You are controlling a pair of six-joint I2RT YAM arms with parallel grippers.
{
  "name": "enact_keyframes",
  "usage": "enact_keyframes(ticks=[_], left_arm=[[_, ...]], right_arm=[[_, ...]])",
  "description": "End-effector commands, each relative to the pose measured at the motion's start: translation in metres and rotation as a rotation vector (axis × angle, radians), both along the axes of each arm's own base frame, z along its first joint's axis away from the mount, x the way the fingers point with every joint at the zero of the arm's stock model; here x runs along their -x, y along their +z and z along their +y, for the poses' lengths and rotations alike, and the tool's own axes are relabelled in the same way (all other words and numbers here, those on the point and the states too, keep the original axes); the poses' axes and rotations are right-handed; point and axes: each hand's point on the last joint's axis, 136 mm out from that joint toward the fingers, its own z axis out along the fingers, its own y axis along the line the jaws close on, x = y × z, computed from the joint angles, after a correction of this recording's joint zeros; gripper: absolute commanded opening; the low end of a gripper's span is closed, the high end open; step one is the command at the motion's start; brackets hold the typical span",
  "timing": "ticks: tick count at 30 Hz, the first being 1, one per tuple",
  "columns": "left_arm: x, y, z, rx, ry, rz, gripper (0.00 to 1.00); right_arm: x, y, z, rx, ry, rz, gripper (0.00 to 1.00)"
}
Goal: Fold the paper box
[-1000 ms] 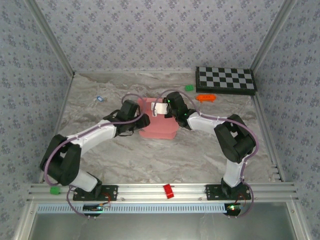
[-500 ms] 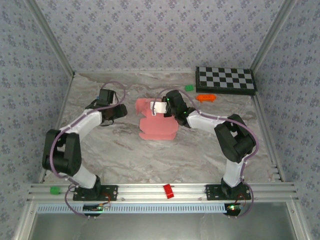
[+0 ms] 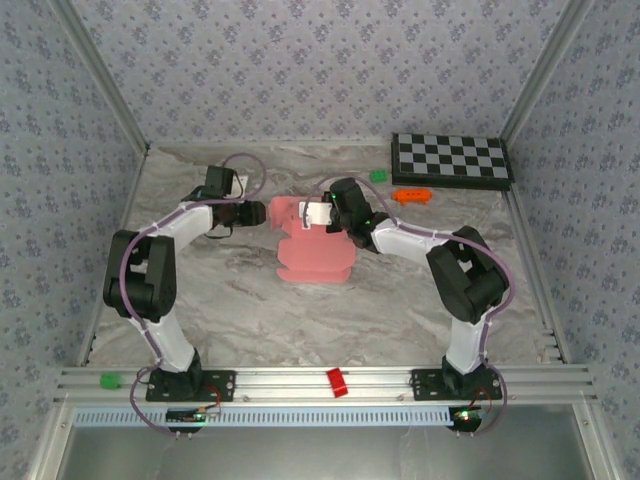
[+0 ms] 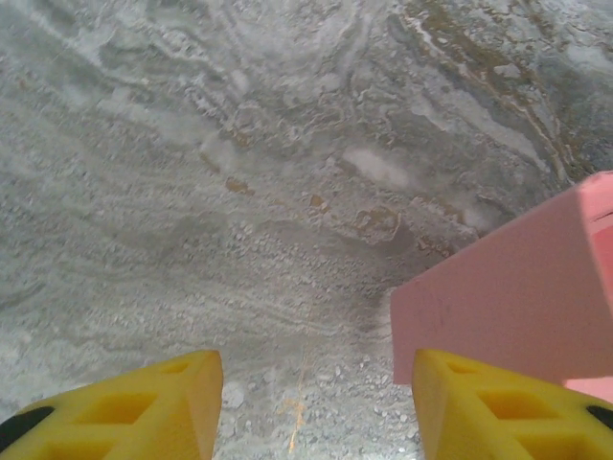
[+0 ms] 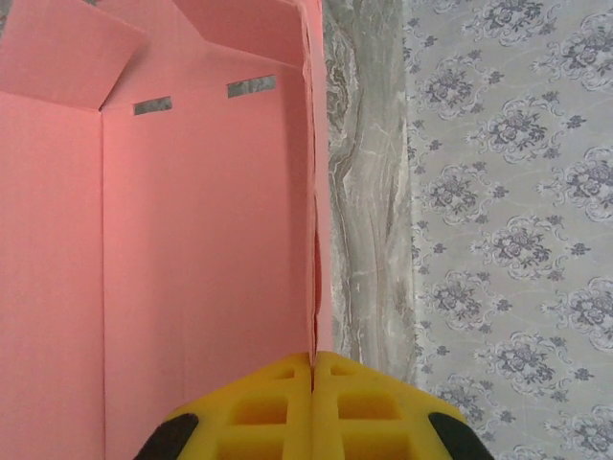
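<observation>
While the right gripper (image 5: 313,358) pinches a wall of the paper box (image 3: 315,260), the left gripper (image 4: 308,393) gapes half-wide, empty, at its ten o'clock.

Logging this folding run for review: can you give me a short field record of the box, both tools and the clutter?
paper box: pink, partly folded, a side wall raised, on the table
right tool: shut on a paper box wall
left tool: open, by the paper box's left side, holding nothing
clutter: checkerboard, orange toy, green block at far right; red block on near rail
</observation>
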Motion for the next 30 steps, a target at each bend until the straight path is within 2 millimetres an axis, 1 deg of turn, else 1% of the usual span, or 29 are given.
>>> enact_keyframes(ticks=[1,8,12,14,15,24,30], left_arm=[[-0.009,0.005,-0.007,-0.001,-0.087,-0.075,0.54],[-0.005,0.0,-0.015,0.014,-0.152,-0.068,0.52],[-0.003,-0.002,-0.019,0.024,-0.172,-0.048,0.52],[0.0,-0.004,-0.018,0.021,-0.174,-0.029,0.51],[0.001,-0.004,-0.02,0.026,-0.181,-0.025,0.51],[0.011,-0.002,-0.035,0.088,-0.275,-0.014,0.51],[0.017,-0.002,-0.036,0.083,-0.301,0.005,0.5]], right_arm=[[-0.003,0.0,0.002,0.005,0.005,0.013,0.0],[0.0,-0.005,0.004,0.008,0.01,0.014,0.0],[0.001,-0.003,0.006,0.002,0.008,0.006,0.0],[0.007,-0.017,0.002,0.019,0.008,0.028,0.0],[0.008,-0.018,0.002,0.021,0.008,0.03,0.0],[0.011,-0.021,0.004,0.022,0.008,0.029,0.0],[0.013,-0.021,0.005,0.021,0.004,0.014,0.0]])
